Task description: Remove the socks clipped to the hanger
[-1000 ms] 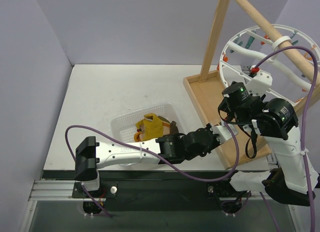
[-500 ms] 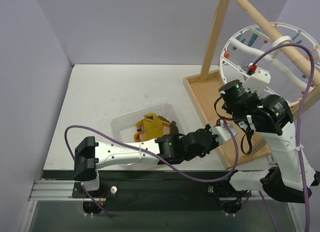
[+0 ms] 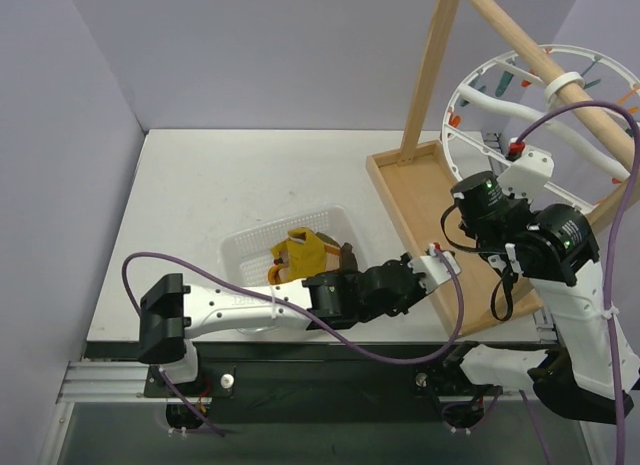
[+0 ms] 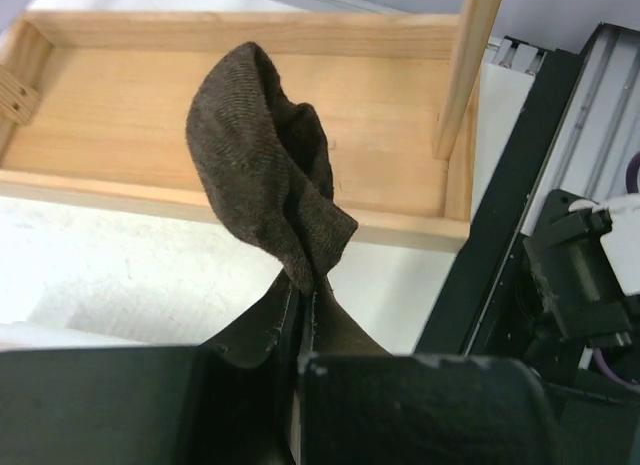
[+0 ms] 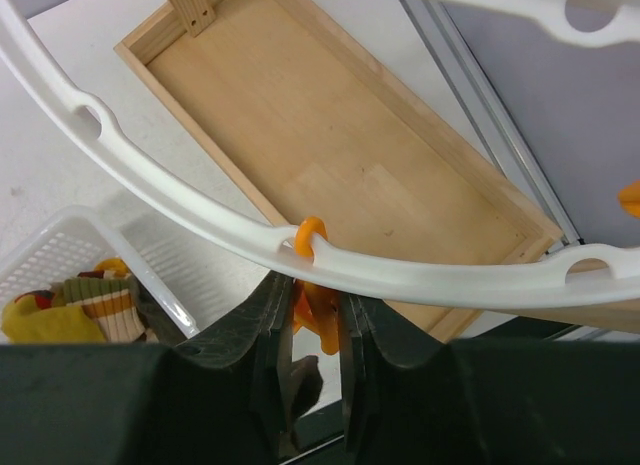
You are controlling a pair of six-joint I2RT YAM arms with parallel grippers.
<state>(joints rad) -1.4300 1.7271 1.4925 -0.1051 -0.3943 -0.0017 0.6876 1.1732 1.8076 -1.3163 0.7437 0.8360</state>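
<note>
The left hand pinches the brown sock by the surface's near edge, the basket lying to its left, while the right hand squeezes an orange clip on the hanger.

We see a matt, finely ribbed brown knit sock in front of a tray of pale, smooth, bare wood with faint grain. The hanger is smooth white plastic with a soft gloss, its clip is shiny orange plastic, and the basket is white plastic lattice holding soft knit socks. The fingers look to us like dull black plastic.
</note>
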